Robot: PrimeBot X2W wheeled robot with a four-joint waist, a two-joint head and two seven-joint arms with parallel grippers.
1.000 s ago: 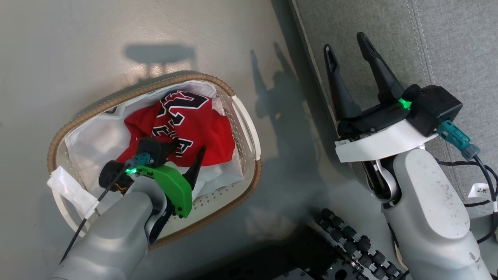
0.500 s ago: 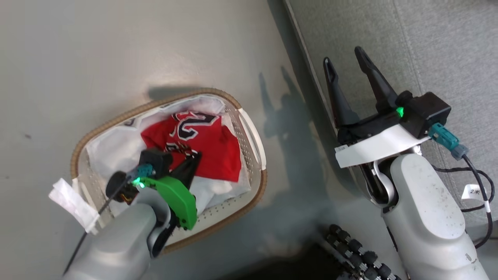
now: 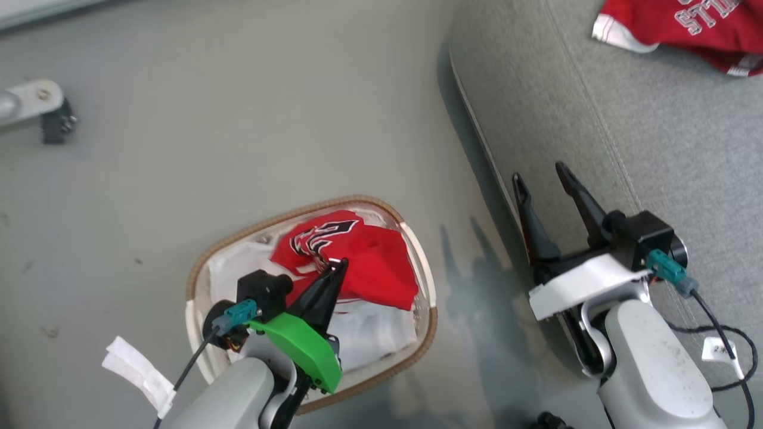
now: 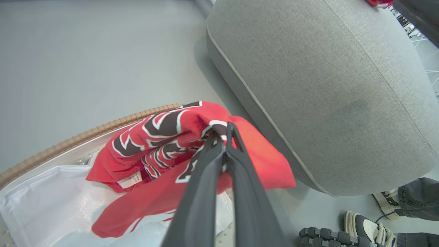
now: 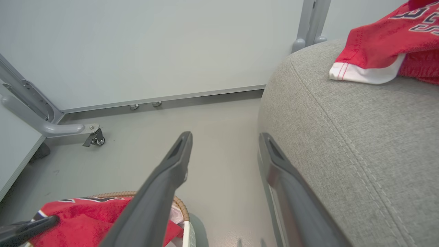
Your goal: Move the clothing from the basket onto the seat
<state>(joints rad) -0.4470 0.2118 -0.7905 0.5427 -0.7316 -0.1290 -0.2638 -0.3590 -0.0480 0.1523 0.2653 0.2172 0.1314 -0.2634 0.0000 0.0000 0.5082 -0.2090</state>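
Red garment (image 3: pixel 656 24) atop seat (image 3: pixel 596 119): partial white letters "STI"; crumpled jersey (image 3: pixel 369 268) lettering unreadable.

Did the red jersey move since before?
Yes. Against the basket rim, the red jersey has bunched and lifted off the white liner, pinched in the left gripper.

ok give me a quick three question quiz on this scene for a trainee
1. True or false: the left gripper is shut on a red jersey at the basket.
2. Where does the second red garment lie? A: on the floor. B: on the seat. C: in the basket.
3. Fill in the missing word: the right gripper is ___ and holds nothing.

Key: 1 true; 2 B; 3 open.
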